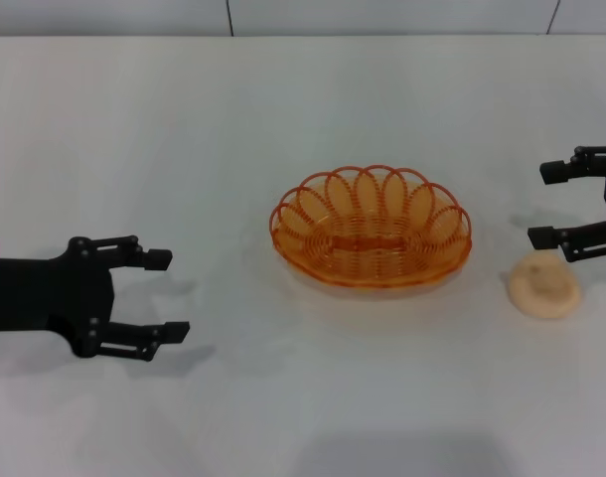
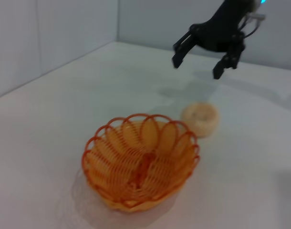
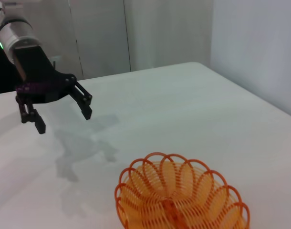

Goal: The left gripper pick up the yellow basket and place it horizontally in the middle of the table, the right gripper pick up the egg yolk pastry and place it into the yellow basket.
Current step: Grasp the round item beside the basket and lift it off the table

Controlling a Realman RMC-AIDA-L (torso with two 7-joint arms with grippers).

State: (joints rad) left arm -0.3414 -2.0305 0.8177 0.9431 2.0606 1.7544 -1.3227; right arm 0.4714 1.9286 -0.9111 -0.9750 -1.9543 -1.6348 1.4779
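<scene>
The yellow basket (image 1: 372, 228) sits empty in the middle of the table (image 1: 233, 119), long side across; it also shows in the left wrist view (image 2: 140, 162) and the right wrist view (image 3: 181, 195). The egg yolk pastry (image 1: 544, 284) lies on the table right of the basket and shows in the left wrist view (image 2: 200, 119). My left gripper (image 1: 172, 295) is open and empty, well to the left of the basket; it shows in the right wrist view (image 3: 62, 114). My right gripper (image 1: 543, 205) is open and empty, just behind and above the pastry; it shows in the left wrist view (image 2: 197, 67).
Grey walls rise behind the table's far edge (image 1: 303, 36) and along its sides in the wrist views. Bare white tabletop lies in front of the basket and between it and the left gripper.
</scene>
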